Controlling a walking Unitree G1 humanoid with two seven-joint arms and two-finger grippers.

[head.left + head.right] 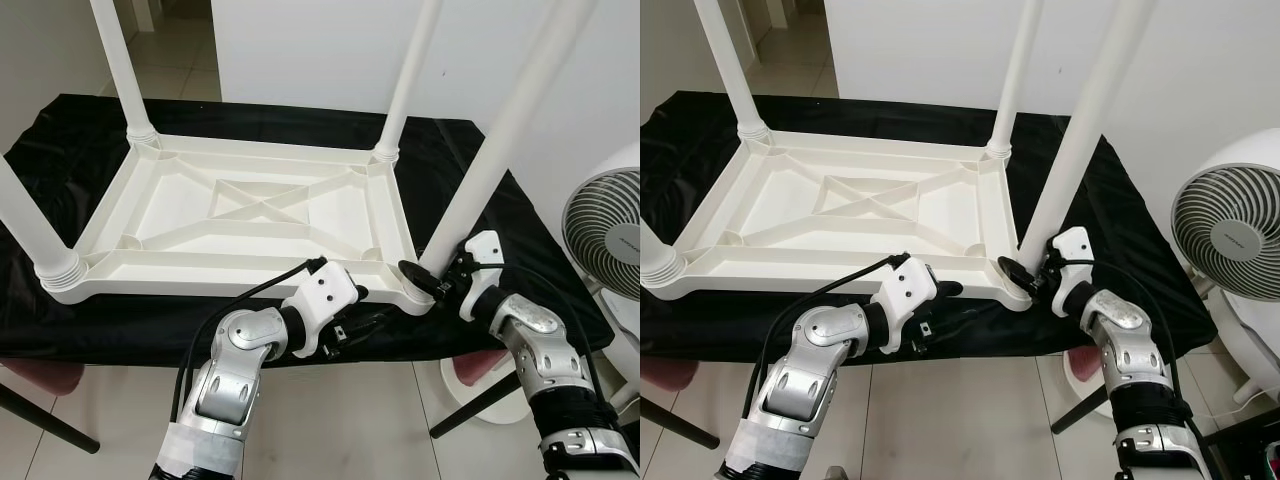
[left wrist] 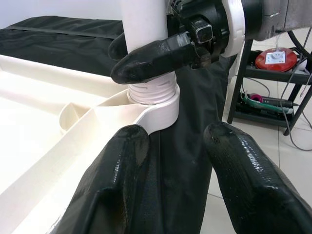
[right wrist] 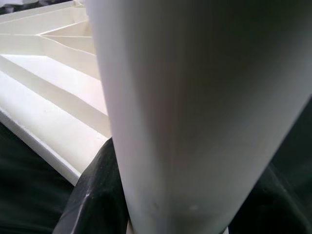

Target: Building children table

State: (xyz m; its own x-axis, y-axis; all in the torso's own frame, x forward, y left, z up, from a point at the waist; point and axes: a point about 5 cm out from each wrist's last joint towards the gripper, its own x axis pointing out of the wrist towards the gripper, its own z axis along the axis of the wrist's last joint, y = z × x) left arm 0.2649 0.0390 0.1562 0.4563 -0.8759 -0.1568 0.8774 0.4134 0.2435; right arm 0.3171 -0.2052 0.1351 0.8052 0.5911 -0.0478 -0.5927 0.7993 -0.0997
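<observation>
A white plastic children's table (image 1: 250, 205) lies upside down on a black cloth (image 1: 60, 130), its legs pointing up. My right gripper (image 1: 425, 278) is shut on the near right leg (image 1: 500, 140) just above its threaded socket at the corner. In the left wrist view one of its fingers (image 2: 151, 56) crosses the front of that leg (image 2: 144, 19). The right wrist view has the same leg (image 3: 195, 112) very close. My left gripper (image 2: 170, 165) is open, low at the table's front edge, a little left of that corner, with nothing between its fingers.
A white floor fan (image 1: 605, 230) stands close to the right. The cloth-covered surface ends just in front of me, with tiled floor below. A pink seat (image 1: 40, 375) sits under the left side. A low shelf holding a red round object (image 2: 275, 57) and cables stands beyond the right arm.
</observation>
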